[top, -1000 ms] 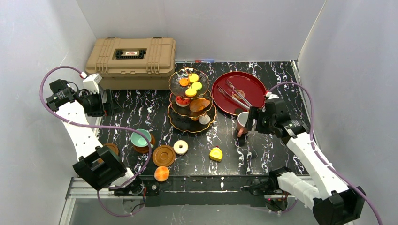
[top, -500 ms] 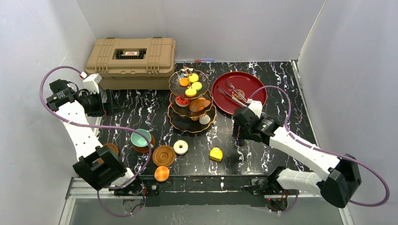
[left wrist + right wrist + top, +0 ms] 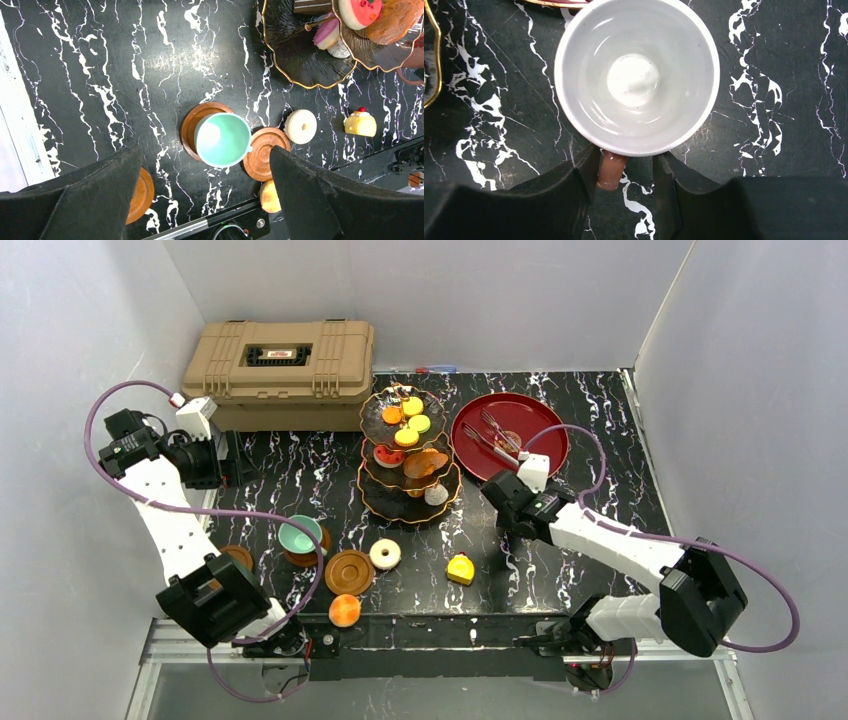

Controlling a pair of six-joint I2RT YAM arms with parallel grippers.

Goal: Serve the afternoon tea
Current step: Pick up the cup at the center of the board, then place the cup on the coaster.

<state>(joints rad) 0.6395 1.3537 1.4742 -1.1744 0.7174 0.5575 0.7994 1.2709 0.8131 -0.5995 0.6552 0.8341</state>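
Observation:
A white cup [image 3: 636, 75] with a brown handle [image 3: 611, 172] stands upright on the black marble table, straight below my right gripper [image 3: 626, 160]. Its jaws straddle the handle: the left finger [image 3: 574, 185] touches it, while a gap remains at the right finger [image 3: 674, 190]. In the top view the right gripper [image 3: 505, 515] hides this cup. A teal cup [image 3: 222, 139] sits on a brown saucer [image 3: 189, 130]. My left gripper [image 3: 232, 455] hangs wide open high over the table's left side. The three-tier stand [image 3: 385, 502] holds several sweets.
A bare saucer [image 3: 349, 571], a white donut [image 3: 385, 554], a yellow cake [image 3: 460, 568] and an orange sweet [image 3: 344, 610] lie near the front edge. Another saucer [image 3: 238, 557] sits front left. A red tray [image 3: 530, 415] with cutlery and a tan case [image 3: 280, 360] stand behind.
My right arm swung left and down over the white cup, and its jaws narrowed around the handle. The left arm has not moved.

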